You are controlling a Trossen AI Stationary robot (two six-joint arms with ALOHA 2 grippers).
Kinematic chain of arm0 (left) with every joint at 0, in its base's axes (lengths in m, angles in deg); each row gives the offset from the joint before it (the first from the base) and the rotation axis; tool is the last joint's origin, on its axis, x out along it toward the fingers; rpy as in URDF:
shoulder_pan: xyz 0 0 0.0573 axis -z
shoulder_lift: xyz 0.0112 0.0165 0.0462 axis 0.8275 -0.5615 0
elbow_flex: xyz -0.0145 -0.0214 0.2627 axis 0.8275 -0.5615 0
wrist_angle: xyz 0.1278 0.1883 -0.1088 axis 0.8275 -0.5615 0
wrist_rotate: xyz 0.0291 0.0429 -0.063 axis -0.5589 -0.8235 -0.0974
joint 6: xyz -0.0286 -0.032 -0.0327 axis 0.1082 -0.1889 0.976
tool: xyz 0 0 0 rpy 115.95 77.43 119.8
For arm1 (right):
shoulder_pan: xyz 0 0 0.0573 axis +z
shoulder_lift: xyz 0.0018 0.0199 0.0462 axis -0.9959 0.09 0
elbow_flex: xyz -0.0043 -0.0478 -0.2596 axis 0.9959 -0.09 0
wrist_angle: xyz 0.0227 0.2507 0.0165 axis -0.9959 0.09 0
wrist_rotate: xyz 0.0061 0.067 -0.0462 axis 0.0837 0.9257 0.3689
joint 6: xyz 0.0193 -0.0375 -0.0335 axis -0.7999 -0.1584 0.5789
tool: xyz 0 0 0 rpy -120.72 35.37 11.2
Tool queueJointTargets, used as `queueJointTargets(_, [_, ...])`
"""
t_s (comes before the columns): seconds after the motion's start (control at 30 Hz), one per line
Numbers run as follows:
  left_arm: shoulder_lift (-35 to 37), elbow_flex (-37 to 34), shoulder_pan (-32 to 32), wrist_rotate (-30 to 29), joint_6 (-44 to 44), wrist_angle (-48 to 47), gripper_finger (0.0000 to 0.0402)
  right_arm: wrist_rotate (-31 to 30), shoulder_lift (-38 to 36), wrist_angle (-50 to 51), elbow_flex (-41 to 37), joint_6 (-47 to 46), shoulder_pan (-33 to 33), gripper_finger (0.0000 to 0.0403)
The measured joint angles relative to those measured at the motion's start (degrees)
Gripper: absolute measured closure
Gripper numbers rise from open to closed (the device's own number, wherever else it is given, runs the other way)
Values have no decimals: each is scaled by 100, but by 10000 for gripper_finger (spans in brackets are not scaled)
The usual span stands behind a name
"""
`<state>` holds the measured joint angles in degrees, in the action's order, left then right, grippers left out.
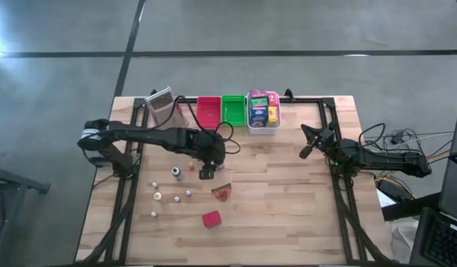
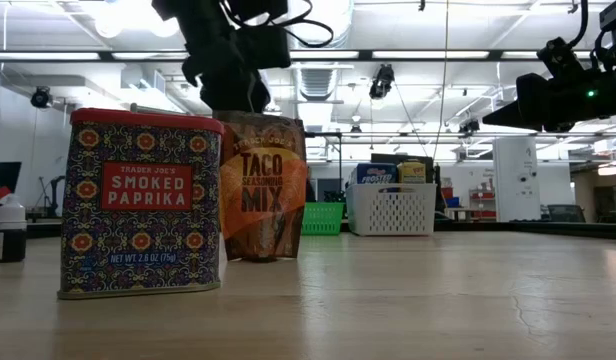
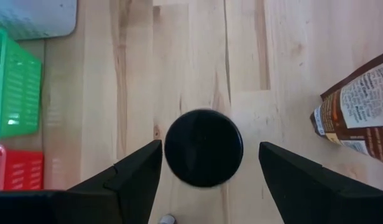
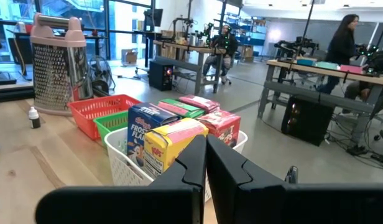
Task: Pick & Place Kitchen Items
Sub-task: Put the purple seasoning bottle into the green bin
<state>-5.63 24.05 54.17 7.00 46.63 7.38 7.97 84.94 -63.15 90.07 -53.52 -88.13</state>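
Note:
A dark jar point(image 1: 206, 173) with a round black lid point(image 3: 204, 148) stands upright on the table's middle. My left gripper point(image 3: 210, 155) hangs over it, open and pointing steeply down, one finger point(image 3: 138, 171) on each side of the lid with a gap showing. A brown taco mix packet point(image 1: 222, 192) and a red paprika tin point(image 1: 211, 219) stand nearer the front edge. Several tiny pale bottles point(image 1: 158, 196) stand left of them. My right gripper point(image 4: 206, 155) is shut and held level at the table's right point(image 1: 308, 144), holding nothing.
Along the far edge stand a red tray point(image 1: 208, 111), a green tray point(image 1: 232, 109) and a white basket point(image 1: 262, 124) full of packets, with a metal grater point(image 1: 160, 99) to their left. Bare wood lies between the jar and the right arm.

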Motion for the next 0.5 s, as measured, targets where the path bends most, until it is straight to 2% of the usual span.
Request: queueJointTargets(0.5, [-426,0,-2,73,-153,137,127,-2,-2,-1,0,0,-1,394])
